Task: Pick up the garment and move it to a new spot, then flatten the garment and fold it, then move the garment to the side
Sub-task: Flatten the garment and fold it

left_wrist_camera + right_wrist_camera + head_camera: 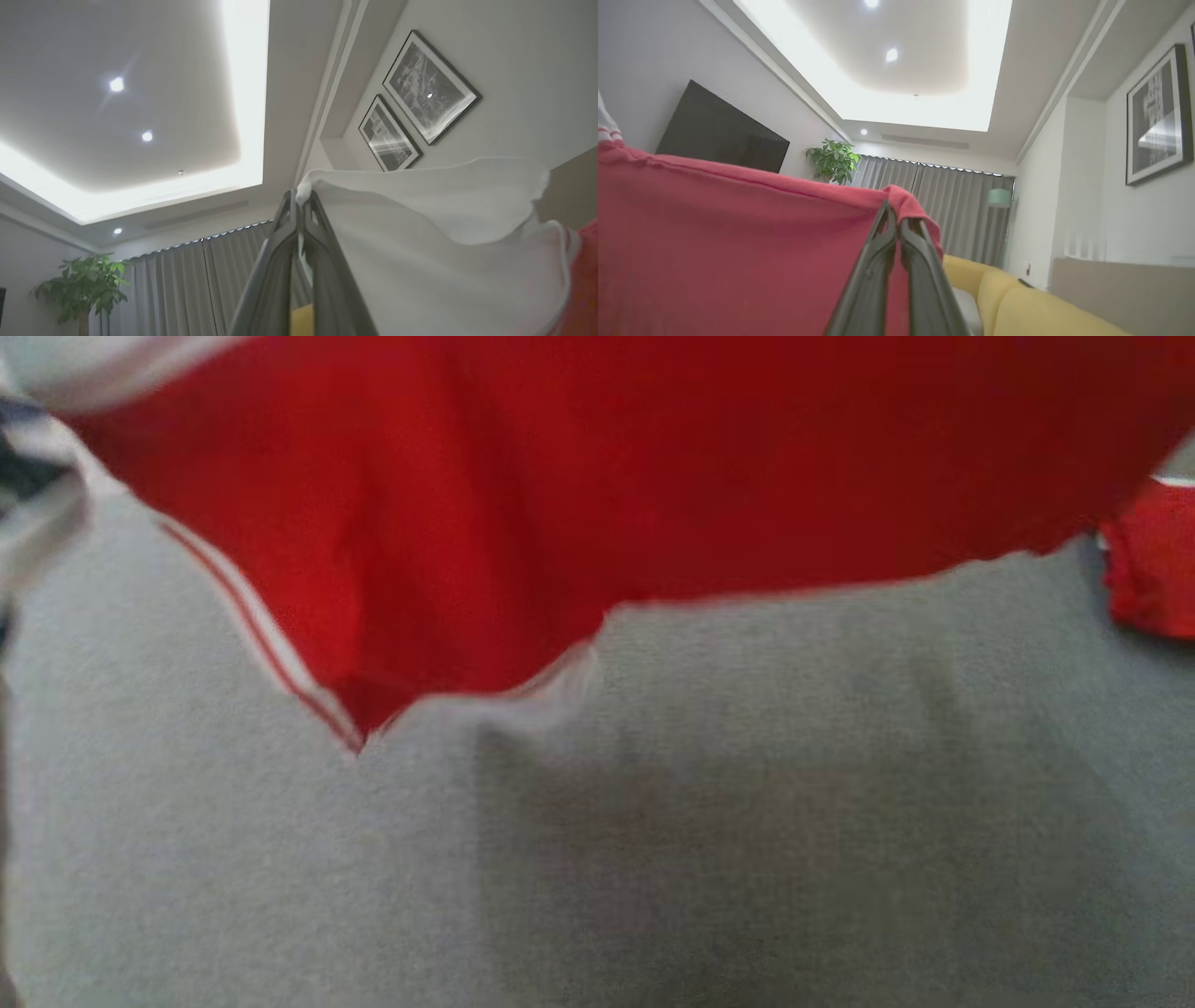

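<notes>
Hanging across the top of the head view, the red garment (653,476) is held above a grey surface (653,859). Left wrist view: the left hand (299,198) is clenched on its white part. Right wrist view: the right hand (894,211) pinches its red edge. Pickup looks done; placing, flattening, folding and moving aside remain.
</notes>
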{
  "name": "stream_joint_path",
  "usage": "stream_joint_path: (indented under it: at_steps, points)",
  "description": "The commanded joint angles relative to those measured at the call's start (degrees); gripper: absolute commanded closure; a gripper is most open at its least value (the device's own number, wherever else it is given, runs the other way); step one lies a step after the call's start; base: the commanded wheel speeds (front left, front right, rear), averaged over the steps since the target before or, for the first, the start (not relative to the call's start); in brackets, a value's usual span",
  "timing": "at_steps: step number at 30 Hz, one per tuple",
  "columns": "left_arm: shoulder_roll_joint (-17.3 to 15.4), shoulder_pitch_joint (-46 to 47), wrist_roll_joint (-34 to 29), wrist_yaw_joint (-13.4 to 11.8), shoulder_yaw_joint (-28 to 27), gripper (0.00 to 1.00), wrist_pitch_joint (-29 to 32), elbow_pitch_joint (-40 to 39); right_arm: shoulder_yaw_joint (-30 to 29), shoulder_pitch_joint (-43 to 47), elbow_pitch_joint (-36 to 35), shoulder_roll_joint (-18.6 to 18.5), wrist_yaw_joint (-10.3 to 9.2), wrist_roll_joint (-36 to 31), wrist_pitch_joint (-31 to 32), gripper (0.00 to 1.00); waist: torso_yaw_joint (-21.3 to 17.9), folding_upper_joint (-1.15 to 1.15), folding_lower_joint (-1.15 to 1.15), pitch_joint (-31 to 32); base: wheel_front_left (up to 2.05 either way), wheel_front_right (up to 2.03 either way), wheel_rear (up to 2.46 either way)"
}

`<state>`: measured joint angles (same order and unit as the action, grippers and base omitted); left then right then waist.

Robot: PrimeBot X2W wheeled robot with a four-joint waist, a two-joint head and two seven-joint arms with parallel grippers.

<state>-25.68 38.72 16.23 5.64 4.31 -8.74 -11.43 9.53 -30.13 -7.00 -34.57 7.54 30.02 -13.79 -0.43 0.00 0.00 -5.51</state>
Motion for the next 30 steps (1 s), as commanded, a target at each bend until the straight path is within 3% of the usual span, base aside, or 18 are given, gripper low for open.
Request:
stream_joint_path:
  at_steps: [1, 5, 12, 20, 24, 30]
  points:
    - [-3.77, 6.82, 0.80, 0.40, -1.51, 1.00, 1.68, -1.66, -0.23, -4.44, -2.01, -3.77, -0.05, 1.12, 1.88, 1.00, -1.39, 0.00, 0.00, -0.50, 0.00, 0.00, 0.00]
    - [-3.81, 13.21, 2.50, 0.77, -0.45, 1.00, 3.77, 1.26, 1.07, -9.06, -0.39, -6.00, -0.05, 2.68, 4.47, 1.00, -2.23, 0.00, 0.00, -1.39, 0.00, 0.00, 0.00]
    - [-2.24, 24.01, 6.90, 1.37, 2.83, 1.00, 7.13, 14.71, 7.98, -19.66, 10.90, -6.16, -0.05, 7.74, 7.16, 1.00, -2.40, 0.00, 0.00, -7.18, 0.00, 0.00, 0.00]
    - [0.81, 39.20, 7.02, 1.59, 5.10, 1.00, 2.16, 29.92, 17.07, -34.50, 21.55, -4.29, -0.05, 10.57, 1.73, 1.00, -1.41, 0.00, 0.00, -16.33, 0.00, 0.00, 0.00]
    - [2.20, 46.25, 6.30, 1.72, 7.84, 1.00, -1.64, 33.86, 17.56, -39.87, 23.97, -4.28, -0.05, 13.44, -0.47, 1.00, -0.29, 0.00, 0.00, -18.93, 0.00, 0.00, 0.00]
    - [0.79, 41.87, 9.43, 1.82, 12.68, 1.00, -4.13, 34.70, 23.00, -38.94, 26.08, -7.53, -0.05, 15.70, -1.09, 1.00, 1.42, 0.00, 0.00, -20.86, 0.00, 0.00, 0.00]
